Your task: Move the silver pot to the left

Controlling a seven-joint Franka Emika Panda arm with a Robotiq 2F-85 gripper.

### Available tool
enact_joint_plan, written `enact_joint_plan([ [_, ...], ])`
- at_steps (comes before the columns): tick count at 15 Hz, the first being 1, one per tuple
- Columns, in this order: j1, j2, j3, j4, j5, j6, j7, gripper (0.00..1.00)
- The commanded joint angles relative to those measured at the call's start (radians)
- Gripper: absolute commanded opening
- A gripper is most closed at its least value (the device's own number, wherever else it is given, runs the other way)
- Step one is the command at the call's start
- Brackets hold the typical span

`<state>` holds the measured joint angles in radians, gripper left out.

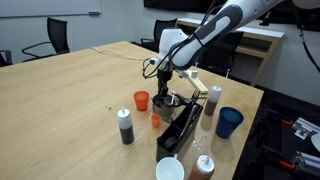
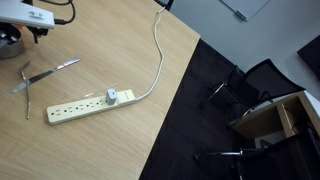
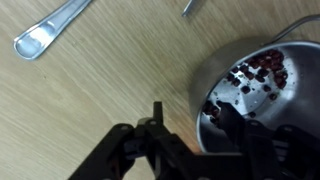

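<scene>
The silver pot (image 3: pixel 262 75) is a shiny round metal pot with a reflective inside, on the wooden table at the right of the wrist view. My gripper (image 3: pixel 190 118) straddles its left rim: one finger is outside on the table side, the other is inside the pot. The fingers stand apart and do not visibly pinch the rim. In an exterior view the gripper (image 1: pixel 163 88) is lowered onto the pot (image 1: pixel 167 101) near the table's middle. In an exterior view only the pot's edge (image 2: pixel 9 46) shows at the top left corner.
A metal knife (image 3: pixel 48 30) lies left of the pot. Around it are an orange cup (image 1: pixel 141 100), a dark bottle (image 1: pixel 126 127), a black tray (image 1: pixel 181 128), a blue cup (image 1: pixel 229 122) and a white cup (image 1: pixel 169 168). A power strip (image 2: pixel 85 105) lies near the table edge.
</scene>
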<state>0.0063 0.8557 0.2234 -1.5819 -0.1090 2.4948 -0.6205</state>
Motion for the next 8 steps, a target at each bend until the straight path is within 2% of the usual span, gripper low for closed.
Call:
enact_joint_plan([
  [1, -0.002, -0.024, 0.001, -0.026, -0.002, 0.023, 0.002, 0.88],
  [2, -0.010, -0.046, 0.012, -0.051, 0.005, 0.044, -0.005, 0.94],
  [4, -0.020, -0.099, 0.026, -0.099, 0.006, 0.087, -0.016, 1.00],
  [8, -0.014, -0.237, 0.016, -0.206, 0.001, 0.108, 0.009, 1.00],
])
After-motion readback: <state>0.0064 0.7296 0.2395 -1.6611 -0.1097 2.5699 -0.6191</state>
